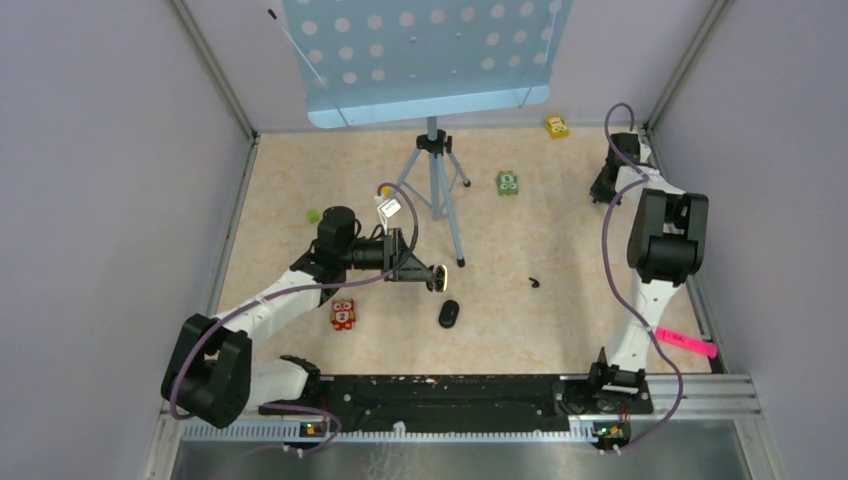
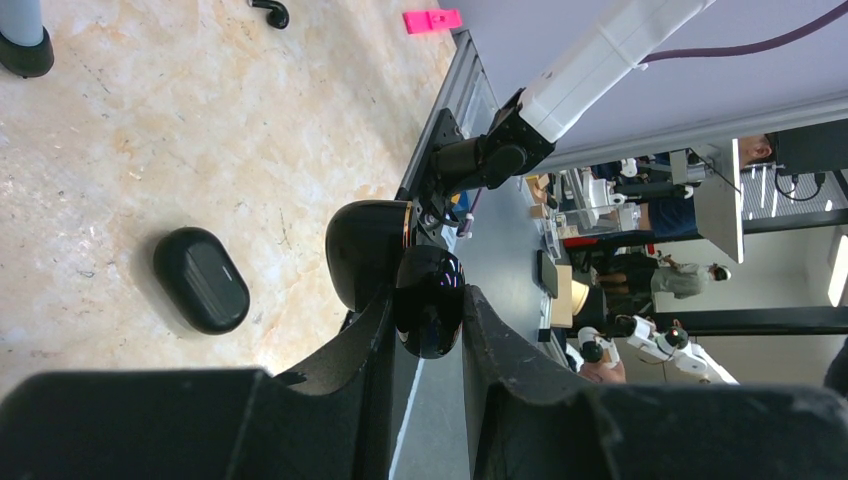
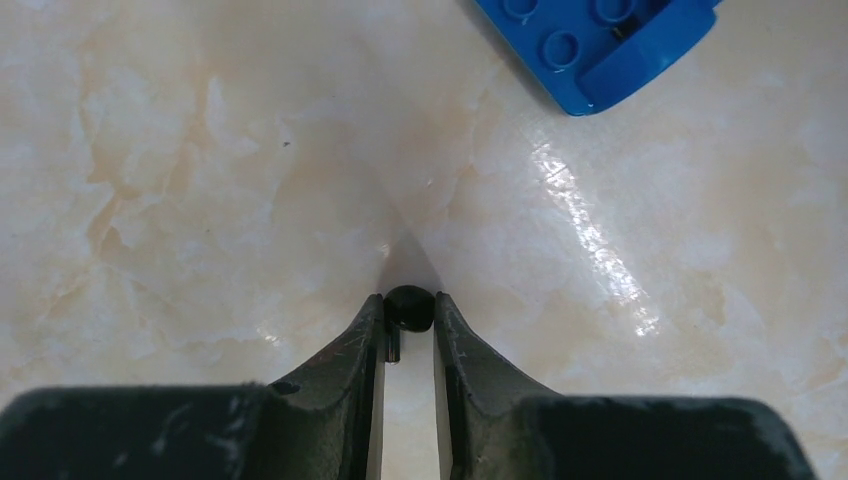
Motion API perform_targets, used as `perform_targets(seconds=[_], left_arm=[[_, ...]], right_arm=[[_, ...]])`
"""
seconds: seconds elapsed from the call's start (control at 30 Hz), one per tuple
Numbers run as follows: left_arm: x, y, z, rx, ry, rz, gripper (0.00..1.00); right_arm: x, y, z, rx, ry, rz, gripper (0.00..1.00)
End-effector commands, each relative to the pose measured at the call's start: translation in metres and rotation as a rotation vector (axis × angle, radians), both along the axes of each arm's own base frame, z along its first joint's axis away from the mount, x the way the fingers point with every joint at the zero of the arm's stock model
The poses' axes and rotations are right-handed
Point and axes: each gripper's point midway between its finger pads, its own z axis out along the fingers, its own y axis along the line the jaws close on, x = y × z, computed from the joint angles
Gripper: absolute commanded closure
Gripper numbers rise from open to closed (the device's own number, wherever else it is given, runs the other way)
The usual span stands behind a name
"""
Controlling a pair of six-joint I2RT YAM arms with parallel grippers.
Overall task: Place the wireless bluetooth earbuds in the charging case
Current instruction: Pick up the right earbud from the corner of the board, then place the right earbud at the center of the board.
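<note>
The left gripper (image 2: pixel 428 295) is near the middle of the table (image 1: pixel 520 345), a bit toward the near edge. It is turned on its side. Its fingers are squeezed tight on the case (image 2: pixel 368 250), which is off the table. The case is shiny and black and looks open. One half is pinched between the fingers and the other half sticks out to the side. In the top view its face looks pale yellow.

Just beside it, closer to the near edge, a dull black oval (image 1: pixel 449 313) lies flat on the table. I cannot tell what it is.

The right gripper (image 3: pixel 409 300) is in the far right corner, pointing down. Its fingers are pinched on an earbud (image 3: pixel 409 310), a tiny black nub right at the tips. I cannot tell if it touches the table. A blue block (image 3: pixel 600 45) lies near it, not touching.

The other earbud (image 1: pixel 535 283) lies alone between the middle and the right edge, well apart from both grippers.

A tripod (image 1: pixel 437 190) stands between the middle and the far edge. A red block (image 1: pixel 343 314) sits toward the left edge.
</note>
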Motion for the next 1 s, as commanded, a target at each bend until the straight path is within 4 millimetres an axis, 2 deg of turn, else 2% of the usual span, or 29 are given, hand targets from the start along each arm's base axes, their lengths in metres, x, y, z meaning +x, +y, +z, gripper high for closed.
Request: perform_targets(seconds=[0.0, 0.13, 0.27, 0.4, 0.47, 0.6, 0.67, 0.77, 0.97], left_arm=[[0.001, -0.001, 0.005, -0.018, -0.046, -0.018, 1.00], [0.000, -0.001, 0.007, -0.020, -0.055, -0.017, 1.00], [0.008, 0.000, 0.010, 0.009, -0.101, 0.014, 1.00], [0.011, 0.000, 0.013, 0.019, -0.105, 0.002, 1.00], [0.010, 0.000, 0.014, 0.017, -0.103, 0.004, 1.00], [0.005, 0.003, 0.014, 0.018, -0.105, 0.017, 1.00], [0.003, 0.004, 0.011, 0.021, -0.097, 0.029, 1.00], [-0.002, 0.006, 0.006, 0.016, -0.069, 0.031, 1.00], [-0.006, 0.008, 0.006, 0.010, -0.062, 0.050, 1.00]], right_arm=[[0.000, 0.019, 0.018, 0.075, -0.085, 0.095, 0.88], [-0.013, 0.043, 0.036, 0.121, -0.133, 0.168, 0.89], [-0.035, 0.089, 0.047, 0.181, -0.126, 0.320, 0.89], [-0.071, 0.120, 0.052, 0.194, -0.118, 0.392, 0.89], [-0.091, 0.142, 0.054, 0.207, -0.110, 0.443, 0.89], [-0.136, 0.170, 0.058, 0.218, -0.126, 0.508, 0.89], [-0.156, 0.179, 0.059, 0.233, -0.137, 0.526, 0.88], [-0.181, 0.180, 0.053, 0.243, -0.141, 0.524, 0.88], [-0.205, 0.152, 0.037, 0.132, -0.141, 0.443, 0.88]])
